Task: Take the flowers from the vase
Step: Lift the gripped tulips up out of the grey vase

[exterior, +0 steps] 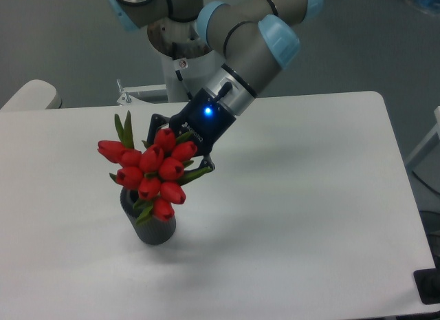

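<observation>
Gripper, clenched on the flowers, held the bunch tilted just above the vase on the desk, stems seemingly pointing down toward its mouth.

The arm descends from the top centre of the view, its grey links joined by light blue caps, and slants down and to the left towards the near side. The wrist section, silver then black, carries a lit blue lamp. The pincer sits at the low end of the wrist, tilted with the arm rather than vertical. Its dark fingers are closed on the flowers, which largely hide the tips. The base column stands at the far edge, behind the wrist.
</observation>
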Available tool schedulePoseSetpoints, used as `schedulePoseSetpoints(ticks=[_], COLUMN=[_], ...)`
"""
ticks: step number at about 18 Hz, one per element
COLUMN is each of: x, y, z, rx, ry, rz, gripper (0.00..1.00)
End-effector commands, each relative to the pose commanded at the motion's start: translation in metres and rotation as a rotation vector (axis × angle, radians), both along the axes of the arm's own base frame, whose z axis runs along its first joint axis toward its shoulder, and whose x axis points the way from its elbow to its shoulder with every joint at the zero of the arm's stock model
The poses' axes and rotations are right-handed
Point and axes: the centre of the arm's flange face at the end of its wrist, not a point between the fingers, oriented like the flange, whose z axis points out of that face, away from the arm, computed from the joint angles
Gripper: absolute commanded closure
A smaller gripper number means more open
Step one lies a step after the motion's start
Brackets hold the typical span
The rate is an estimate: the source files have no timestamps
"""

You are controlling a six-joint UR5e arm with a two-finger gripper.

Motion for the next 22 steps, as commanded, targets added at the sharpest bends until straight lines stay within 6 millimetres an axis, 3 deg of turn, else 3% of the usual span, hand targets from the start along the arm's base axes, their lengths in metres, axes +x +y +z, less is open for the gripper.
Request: schedulePoseSetpoints(ticks=[6, 14, 22], x=[0.001, -0.012, -0.023], y=[-0.005, -0.015, -0.027], z=[0.011, 0.033, 0.045], rx=[0.005, 0.020, -0.012], ry=[-0.001, 0.026, -0.075], rz=[0.014, 0.050, 0.137], gripper=[0.71, 0.71, 0.71])
